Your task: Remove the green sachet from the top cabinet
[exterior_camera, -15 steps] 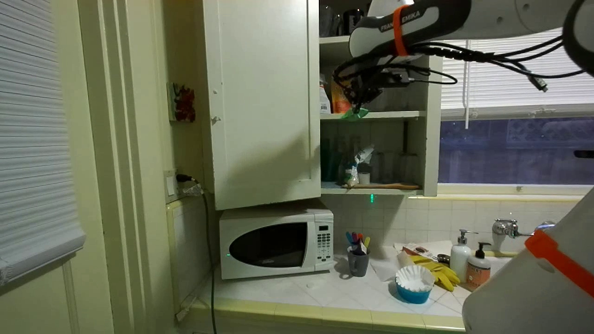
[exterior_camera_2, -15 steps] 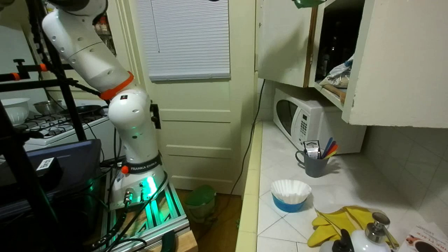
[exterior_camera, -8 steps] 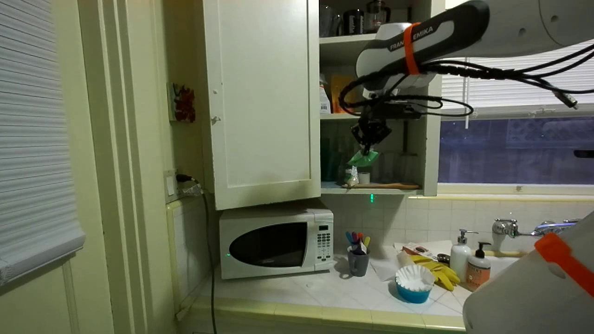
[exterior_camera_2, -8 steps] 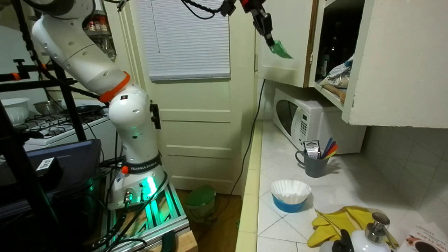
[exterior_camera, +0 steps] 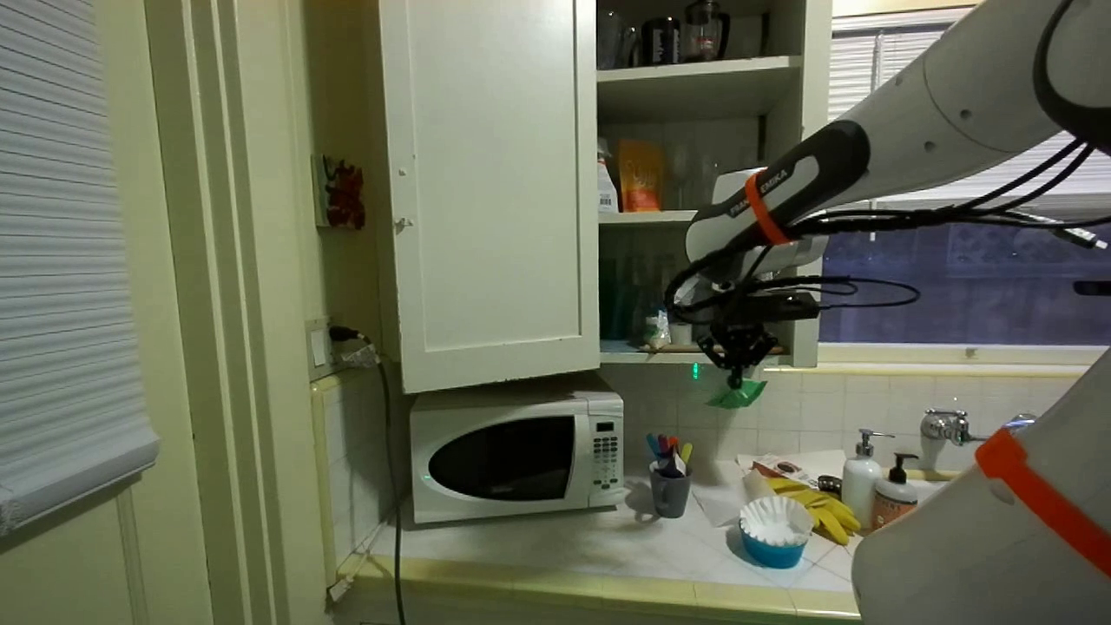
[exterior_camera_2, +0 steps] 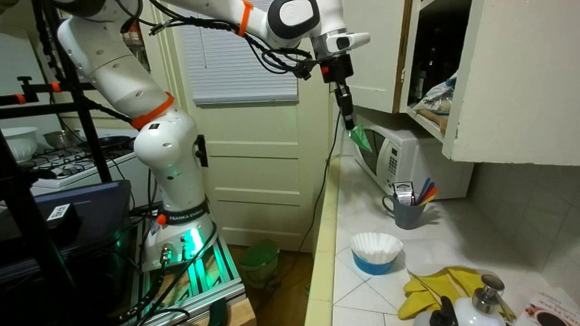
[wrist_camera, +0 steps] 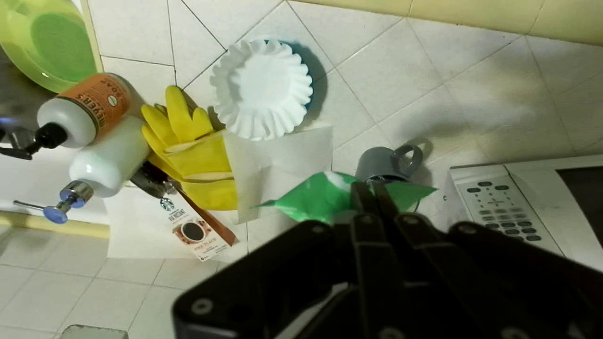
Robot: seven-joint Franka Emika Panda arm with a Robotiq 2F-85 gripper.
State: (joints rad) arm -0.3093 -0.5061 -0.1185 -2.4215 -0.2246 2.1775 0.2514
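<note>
Green sachet [exterior_camera: 738,398], pinched by its upper edge in Robotiq gripper [wrist_camera: 371,190], at six o'clock from top cabinet [exterior_camera: 720,126] in an exterior view, may drop should its slick film slide loose

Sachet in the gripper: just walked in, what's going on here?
A Panda arm is taking the sachet out of the cabinet. Its gripper has the sachet pinched between its fingers. At this moment the sachet is outside the cabinet, held up in the air and not set down on the counter. The cabinet's door stands open. Where the sachet goes next, the pictures don't say.
</note>
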